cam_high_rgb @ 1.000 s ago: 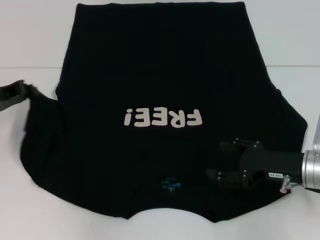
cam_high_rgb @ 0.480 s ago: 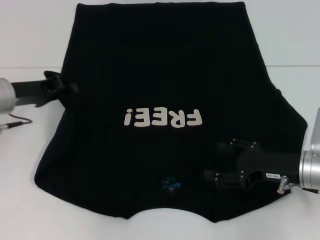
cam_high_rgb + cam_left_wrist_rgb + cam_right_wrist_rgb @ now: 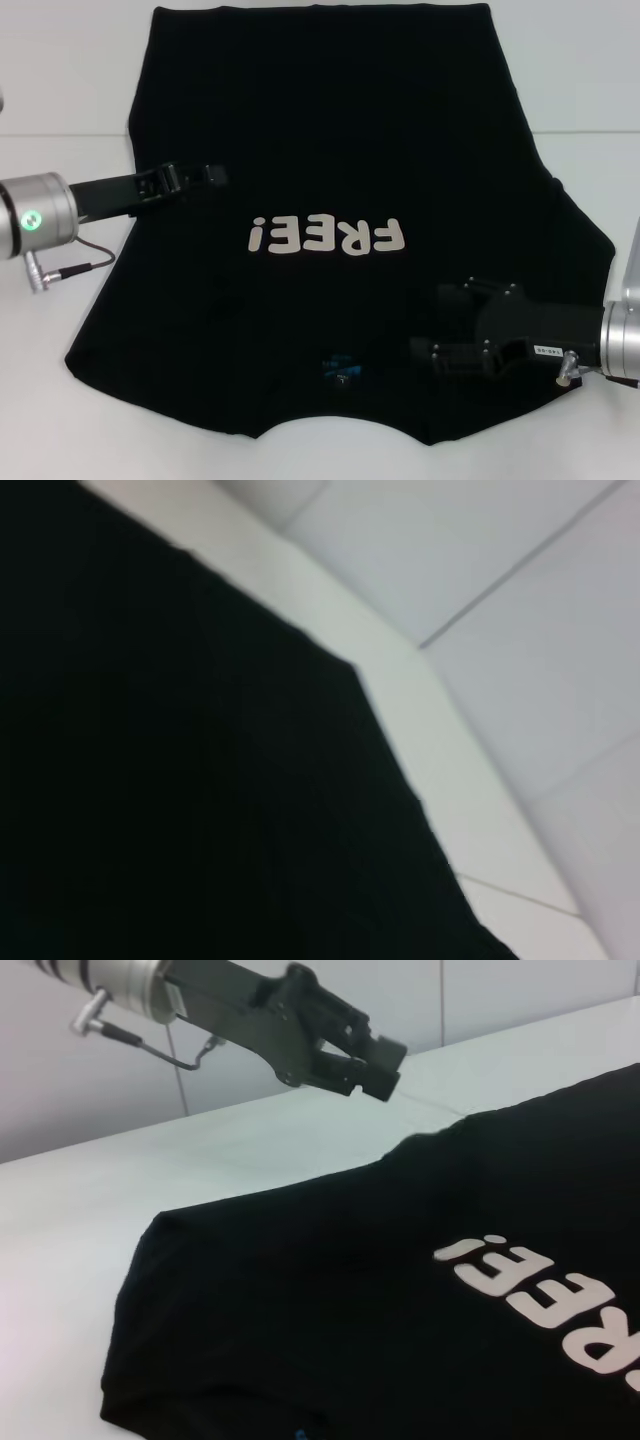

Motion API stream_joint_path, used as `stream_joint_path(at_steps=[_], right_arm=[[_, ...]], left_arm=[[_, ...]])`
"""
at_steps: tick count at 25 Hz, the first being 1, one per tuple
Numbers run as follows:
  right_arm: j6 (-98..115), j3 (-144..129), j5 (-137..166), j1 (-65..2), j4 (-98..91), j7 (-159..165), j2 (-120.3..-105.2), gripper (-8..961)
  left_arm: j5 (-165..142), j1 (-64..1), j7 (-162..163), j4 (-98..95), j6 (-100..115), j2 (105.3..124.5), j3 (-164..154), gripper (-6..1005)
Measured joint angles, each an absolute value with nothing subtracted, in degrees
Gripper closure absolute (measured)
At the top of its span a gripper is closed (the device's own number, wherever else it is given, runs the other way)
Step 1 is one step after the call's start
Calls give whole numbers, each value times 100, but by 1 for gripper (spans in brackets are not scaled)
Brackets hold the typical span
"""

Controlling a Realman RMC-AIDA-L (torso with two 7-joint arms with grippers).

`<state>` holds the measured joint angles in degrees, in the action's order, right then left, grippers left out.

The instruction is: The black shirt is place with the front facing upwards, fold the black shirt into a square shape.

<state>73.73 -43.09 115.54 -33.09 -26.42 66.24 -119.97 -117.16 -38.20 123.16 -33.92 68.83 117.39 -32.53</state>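
Note:
The black shirt (image 3: 320, 130) lies flat on the white table, front up, with cream "FREE!" letters (image 3: 325, 236) and a small blue neck label (image 3: 340, 367) at the near edge. Its left sleeve is folded inward, so that side runs as a straight edge. My left gripper (image 3: 215, 175) reaches over the shirt's left part, just left of the letters. It also shows in the right wrist view (image 3: 380, 1068), a little above the cloth. My right gripper (image 3: 428, 320) is open and empty, low over the shirt near the right shoulder. The left wrist view shows black cloth (image 3: 180, 780) and the white table.
The white table (image 3: 60, 80) extends past the shirt on the left, right and near sides. A seam line (image 3: 590, 133) crosses the table. The left arm's cable (image 3: 80, 266) hangs beside the shirt's left edge.
My left gripper has moved right, from off the shirt's left side to over the chest, and the left sleeve has folded inward with it. The right gripper has barely moved.

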Motion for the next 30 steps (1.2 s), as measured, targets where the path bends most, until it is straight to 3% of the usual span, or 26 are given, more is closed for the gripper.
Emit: stream_joint_path(at_steps=[7,11,13,17,19,30], right_arm=[[7328,-4039,11555,-3271,-2911,8078,-11875,22],[7345,-4041,11996,-3277,-3607,10209,-11632,23],[7418,-4042,12444,-3343,-3996,11402,-11462,24],[7734,-3986,13573,-3600,-4773,13592,-11175,24],[7920,-3905,14250,-3790,-5040,14441,-11116,25],[7669,-3691,16162,-4512,-4540,15380,-11214,27]], left_arm=[[-11409,-3397,10668,-3397,7832,11611,-3266,649],[-11436,-3103,9035,-3465,8623,11677,-3422,511],[-11440,-2958,8381,-3467,8845,11706,-3495,268],[-11442,-2752,7634,-3465,9137,11727,-3570,129],[-11468,-2691,7543,-3463,9172,11729,-3607,60],[-11578,-2647,7509,-3466,9181,11731,-3621,56]])
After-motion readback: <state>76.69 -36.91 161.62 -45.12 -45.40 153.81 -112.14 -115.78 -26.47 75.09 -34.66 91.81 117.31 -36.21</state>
